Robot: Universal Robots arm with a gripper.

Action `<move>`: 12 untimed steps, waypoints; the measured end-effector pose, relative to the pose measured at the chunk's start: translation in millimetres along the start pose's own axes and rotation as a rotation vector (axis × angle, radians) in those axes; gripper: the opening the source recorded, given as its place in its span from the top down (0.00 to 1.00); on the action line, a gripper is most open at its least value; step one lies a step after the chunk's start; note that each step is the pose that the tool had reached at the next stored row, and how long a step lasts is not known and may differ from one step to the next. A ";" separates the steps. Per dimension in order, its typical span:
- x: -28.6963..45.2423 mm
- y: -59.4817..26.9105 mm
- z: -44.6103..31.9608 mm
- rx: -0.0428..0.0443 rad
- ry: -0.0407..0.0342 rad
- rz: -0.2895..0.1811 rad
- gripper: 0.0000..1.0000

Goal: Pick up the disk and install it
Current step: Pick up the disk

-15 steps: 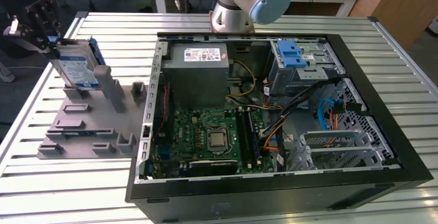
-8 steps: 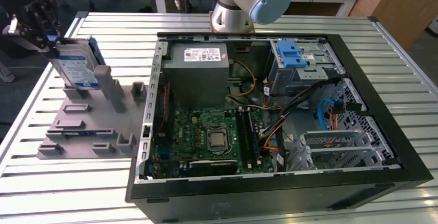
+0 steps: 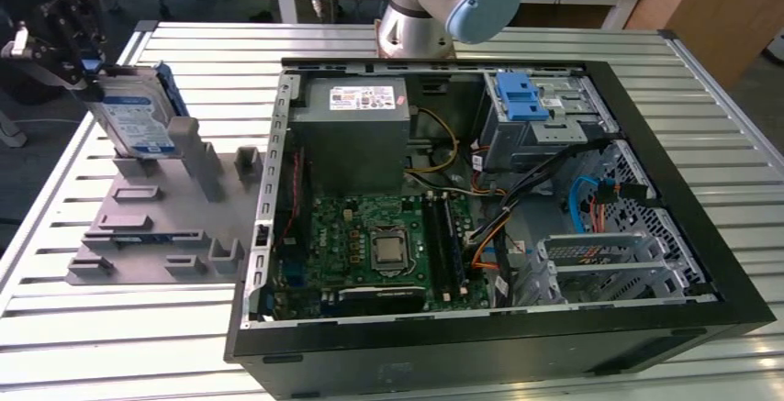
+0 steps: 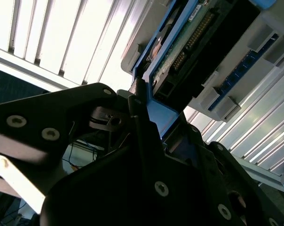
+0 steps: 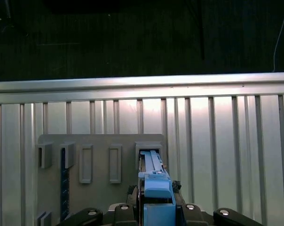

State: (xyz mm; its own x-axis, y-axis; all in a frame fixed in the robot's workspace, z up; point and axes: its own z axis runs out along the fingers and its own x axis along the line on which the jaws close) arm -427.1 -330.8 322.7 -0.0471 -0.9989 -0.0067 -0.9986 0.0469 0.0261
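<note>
where the grey fixture plate (image 3: 160, 227) lies on the slatted table (image 3: 123, 346), at the exterior view's left, the disk (image 3: 138, 116) stands on edge in a slot with its label showing. the gripper (image 3: 92, 80) is at its upper end. in both wrist views the jaws are drawn in on the disk's blue rail (image 5: 156, 188) (image 4: 153, 110), black fingers (image 4: 138, 122) touching it. the open computer case (image 3: 490, 346) is just beside the plate. its drive cage (image 3: 539, 112) is well apart from the disk.

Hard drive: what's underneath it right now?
Under the hard drive is the grey slotted rack, which lies on the ribbed metal table. The drive's bottom edge sits in the rack's slot.
</note>
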 end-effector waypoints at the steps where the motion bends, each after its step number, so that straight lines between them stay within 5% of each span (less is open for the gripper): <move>1: 0.0 0.0 -0.7 -0.0001 0.0001 0.000 0.64; 12: -0.1 0.3 -9.9 0.0000 0.0000 0.000 0.64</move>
State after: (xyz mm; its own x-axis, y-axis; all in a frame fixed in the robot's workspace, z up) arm -427.1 -330.8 332.7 -0.0471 -0.9989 -0.0068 -0.9986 0.0469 0.0262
